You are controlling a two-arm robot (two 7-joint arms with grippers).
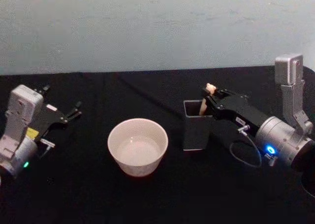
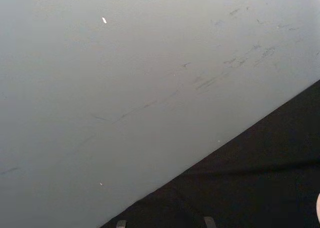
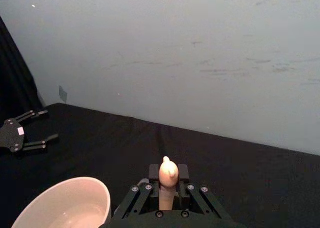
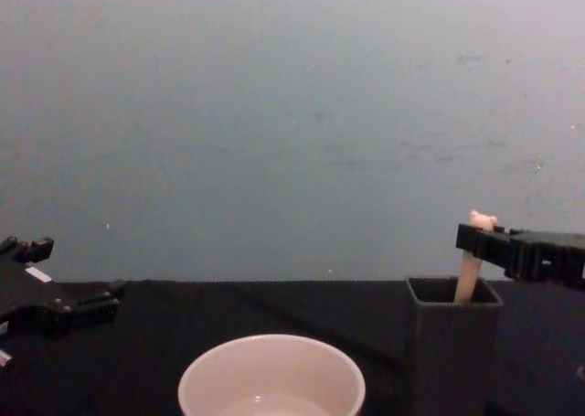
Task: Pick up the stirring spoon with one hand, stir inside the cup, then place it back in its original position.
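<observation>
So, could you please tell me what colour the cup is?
The cup is cream-white; the head view shows it best.

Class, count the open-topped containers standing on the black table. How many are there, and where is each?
2. The cream cup stands near the table's middle. The dark grey holder stands to its right, with the stirring spoon standing inside it, the right end effector at its handle.

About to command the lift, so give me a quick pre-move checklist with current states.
1. Right gripper closed on the beige bear-topped stirring spoon: ok.
2. Spoon standing in the dark grey square holder, not yet lifted: ok.
3. Spoon's metal bowl free inside holder: cannot tell, hidden.
4. Wide cream-white cup upright beside holder, mouth unobstructed: ok.
5. Left gripper open, parked left of the cup: ok.
</observation>
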